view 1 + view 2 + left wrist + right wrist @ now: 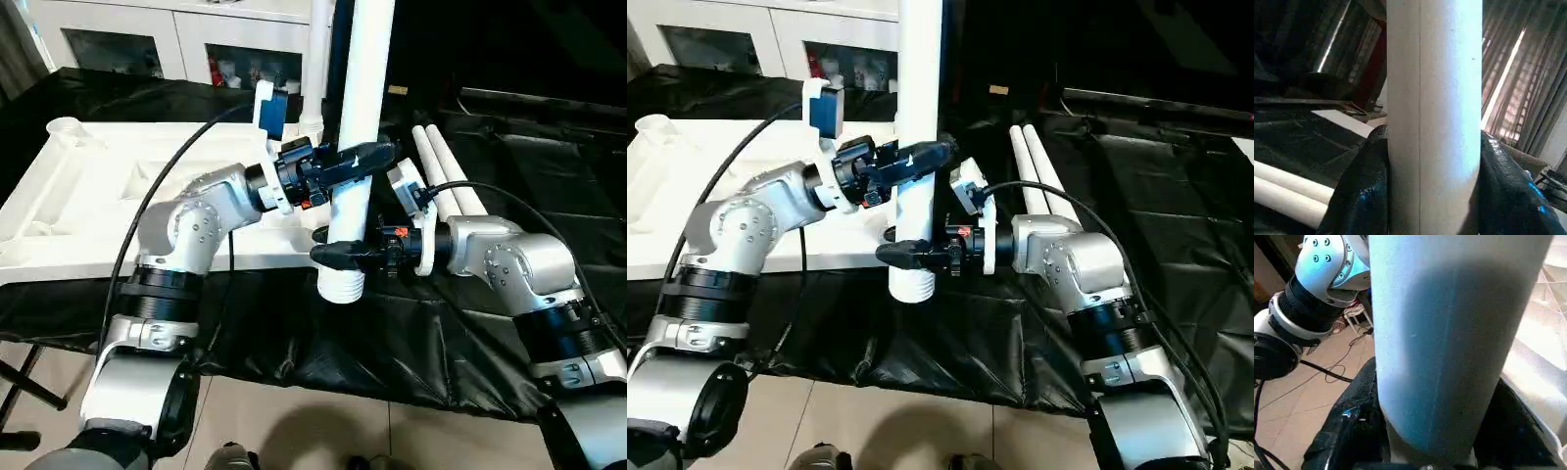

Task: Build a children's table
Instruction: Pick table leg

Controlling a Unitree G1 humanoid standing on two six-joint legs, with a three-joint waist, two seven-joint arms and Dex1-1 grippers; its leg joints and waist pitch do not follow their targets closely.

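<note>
An indoor room fitted out as a test area is indicated — white glass-fronted cabinets [176,44], a black-draped worktable [323,343], tiled floor [323,431], curtained windows [1528,83].

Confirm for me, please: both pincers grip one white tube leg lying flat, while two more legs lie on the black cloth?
Not quite: the tube leg stands upright, as the left eye view shows. The left pincer and right pincer do grip it, and two more legs lie on the black cloth.
</note>
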